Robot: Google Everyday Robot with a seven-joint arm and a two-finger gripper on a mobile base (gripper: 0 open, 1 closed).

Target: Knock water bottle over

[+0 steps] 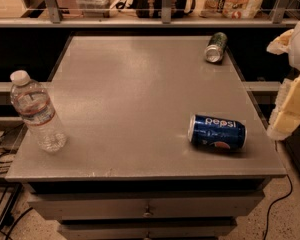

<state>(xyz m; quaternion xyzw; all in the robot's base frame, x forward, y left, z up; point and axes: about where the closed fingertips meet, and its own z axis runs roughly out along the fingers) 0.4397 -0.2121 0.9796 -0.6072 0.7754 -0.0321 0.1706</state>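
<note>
The pincer (291,106) hangs past the right edge of the worktop (140,84), wide open, far from the water bottle (36,111) standing up near the left edge.

A single camera looks down at a steep slant from above the near edge of the grey table (140,84). It faces across the tabletop toward the shelf (140,20) that runs along the upper edge of the frame. It sits at middle range: the whole tabletop fits in view, with the drawer front (145,206) at the bottom. The water bottle (37,114) stands at the left, the Pepsi can (217,132) lies at lower right, and the green can (216,47) lies at upper right. The gripper (289,111) shows at the right edge of the frame, just off the table's right side.
</note>
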